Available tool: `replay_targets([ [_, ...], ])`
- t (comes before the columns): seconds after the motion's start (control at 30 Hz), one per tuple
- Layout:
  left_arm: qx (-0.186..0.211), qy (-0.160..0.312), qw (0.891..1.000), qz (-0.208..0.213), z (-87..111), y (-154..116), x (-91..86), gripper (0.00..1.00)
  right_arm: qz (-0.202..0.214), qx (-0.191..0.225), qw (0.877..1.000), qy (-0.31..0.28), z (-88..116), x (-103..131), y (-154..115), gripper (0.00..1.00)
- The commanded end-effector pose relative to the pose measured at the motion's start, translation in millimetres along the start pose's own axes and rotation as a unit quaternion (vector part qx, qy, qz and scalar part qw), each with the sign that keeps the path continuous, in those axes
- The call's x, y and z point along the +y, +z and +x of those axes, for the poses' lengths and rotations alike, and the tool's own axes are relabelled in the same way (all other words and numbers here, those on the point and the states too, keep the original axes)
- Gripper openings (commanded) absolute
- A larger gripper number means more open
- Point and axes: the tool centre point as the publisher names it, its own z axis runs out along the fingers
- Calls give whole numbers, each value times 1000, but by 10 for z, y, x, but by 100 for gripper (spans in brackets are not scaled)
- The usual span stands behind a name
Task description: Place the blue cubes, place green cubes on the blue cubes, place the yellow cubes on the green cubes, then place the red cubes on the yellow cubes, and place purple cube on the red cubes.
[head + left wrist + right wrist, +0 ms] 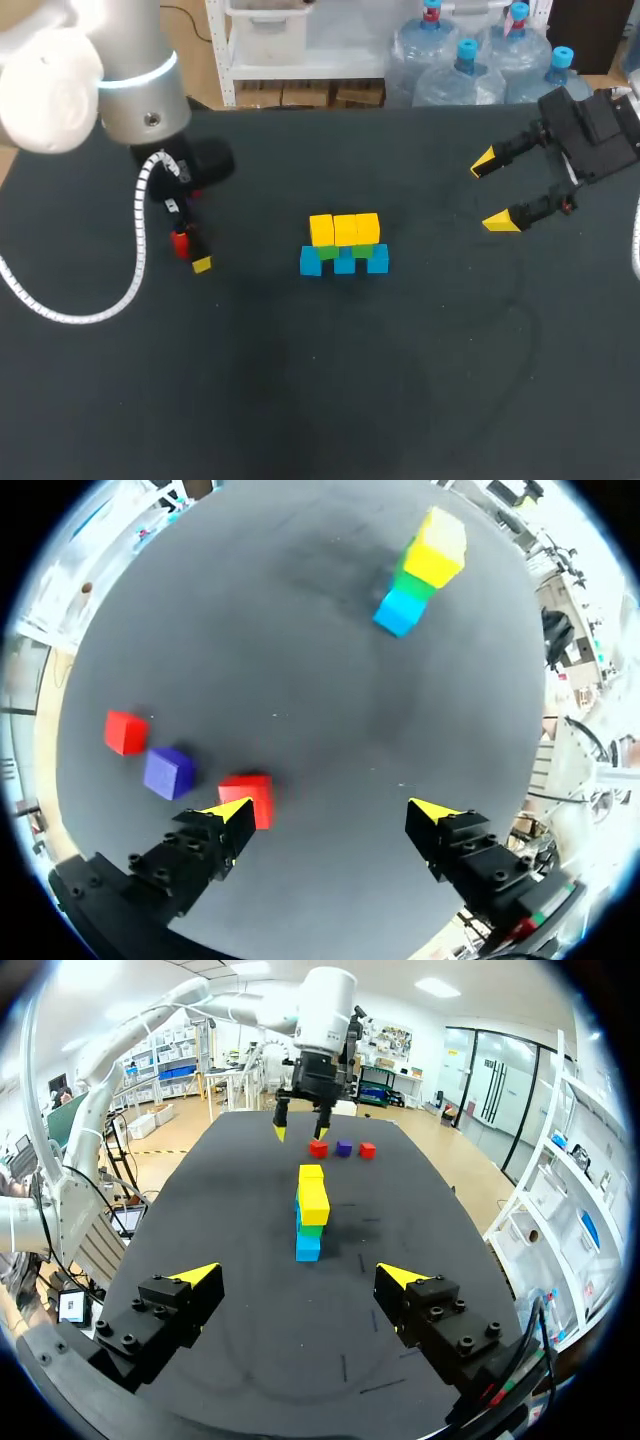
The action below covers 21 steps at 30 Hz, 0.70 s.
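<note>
The left gripper (335, 808) is spread wide, with one tip beside a smooth red cube (250, 795). The right gripper (492, 192) gapes empty, far right of the blocky cube stack (344, 230) on the matte black table (300, 400).

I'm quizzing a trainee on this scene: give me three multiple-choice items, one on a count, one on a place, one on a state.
1. How many yellow cubes form the top layer? A one; B five; C three.
2. Where is the purple cube? A on the yellow cubes; B between two red cubes; C in a gripper.
3. The right gripper is: A open, empty; B shut on a cube; C shut, empty.
Key: C, three sit side by side; B, a red cube lies either side; A, fingers apart, nothing between.
</note>
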Motion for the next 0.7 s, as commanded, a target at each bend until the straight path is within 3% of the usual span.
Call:
replay_targets([
  [0.03, 39, 0, 999, 0, -83, -15, 72, 100, 0, -1, 1000, -1, 1, 2, 3, 100],
  [0.47, 43, -40, 998, 16, -1, 109, -36, 100, 0, -1, 1000, -1, 1, 2, 3, 100],
  [0.7, 51, -30, 998, 6, 3, 110, 59, 100, 0, -1, 1000, -1, 1, 2, 3, 100],
])
